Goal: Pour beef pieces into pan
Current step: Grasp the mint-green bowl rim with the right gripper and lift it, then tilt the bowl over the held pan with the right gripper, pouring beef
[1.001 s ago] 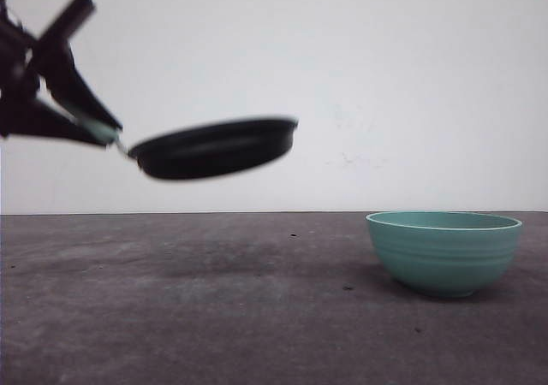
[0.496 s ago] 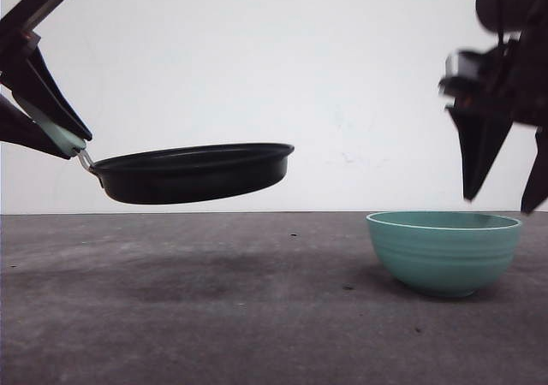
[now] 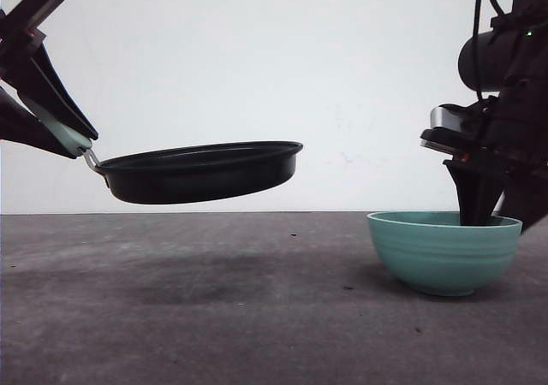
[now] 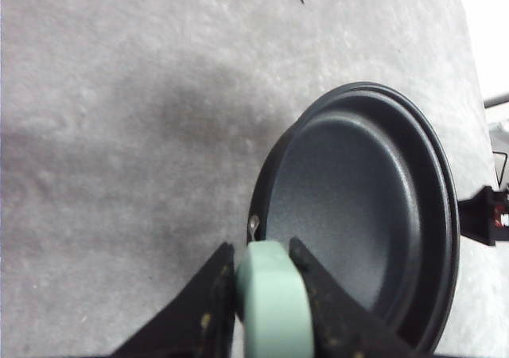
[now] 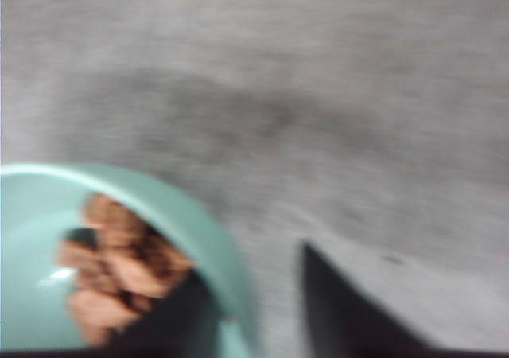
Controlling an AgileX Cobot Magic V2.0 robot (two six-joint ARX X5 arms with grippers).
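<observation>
The black pan (image 3: 201, 173) hangs level in the air over the left of the table, and its inside is bare (image 4: 358, 215). My left gripper (image 3: 81, 145) is shut on the pan's mint-green handle (image 4: 274, 310), one finger on each side. The beef pieces (image 5: 119, 266) lie heaped inside a teal ribbed bowl (image 3: 443, 252) standing on the table at the right. My right gripper (image 3: 501, 218) is open and straddles the bowl's rim (image 5: 227, 262), one finger inside beside the beef, the other outside. The right wrist view is blurred.
The grey table (image 3: 214, 316) stretches under the pan and between it and the bowl, with a few small dark specks. A plain white wall stands behind.
My right arm has come down from above until its fingers straddle the bowl's rim. The pan, still held, has shifted slightly to the right.
</observation>
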